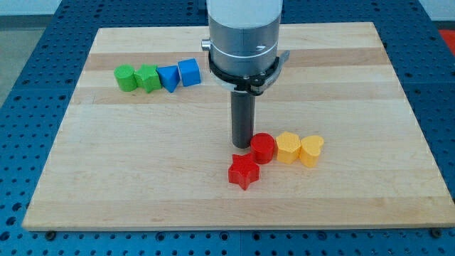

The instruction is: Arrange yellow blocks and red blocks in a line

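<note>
- At the middle of the wooden board, in the one camera view, the arm's dark rod comes straight down from a broad grey cylinder; its tip rests on the board, and the red cylinder serves as landmark below.
- The red cylinder stands just to the view's right of the tip, so close that it seems to touch the rod, though contact cannot be confirmed.
- The yellow hexagonal block sits directly on the view's right of the red cylinder, touching it.
- The yellow heart block follows on the right again, pressed against the hexagonal one, so these three form a short row running away from the red cylinder towards the view's right.
- The red star block lies below and a little left of the red cylinder, very near it and out of that row.
- Far to the upper left of the red cylinder, well apart, a second row holds a green cylinder, a green block of unclear shape, a blue triangular block and a blue cube, each touching the next.
- The arm carries no jaws; only the plain rod ends it.
- A blue perforated table surrounds the board.
</note>
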{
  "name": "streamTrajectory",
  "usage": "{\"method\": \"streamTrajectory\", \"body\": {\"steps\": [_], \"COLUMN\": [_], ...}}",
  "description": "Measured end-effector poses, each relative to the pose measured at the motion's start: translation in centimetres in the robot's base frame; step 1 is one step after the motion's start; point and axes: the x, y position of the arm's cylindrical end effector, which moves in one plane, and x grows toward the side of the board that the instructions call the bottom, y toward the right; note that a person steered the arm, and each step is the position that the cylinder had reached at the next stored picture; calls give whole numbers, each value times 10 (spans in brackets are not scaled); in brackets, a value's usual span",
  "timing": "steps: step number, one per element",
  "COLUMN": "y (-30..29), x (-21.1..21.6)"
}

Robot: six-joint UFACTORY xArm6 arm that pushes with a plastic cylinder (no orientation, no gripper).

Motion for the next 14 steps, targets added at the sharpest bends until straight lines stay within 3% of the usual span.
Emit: {"method": "streamTrajectory", "body": {"steps": [1,3,4,5,6,10,14], "y": [-7,-78,-75,-54,-4,25,-41], "x": [3,71,121,126,108,72,74]}}
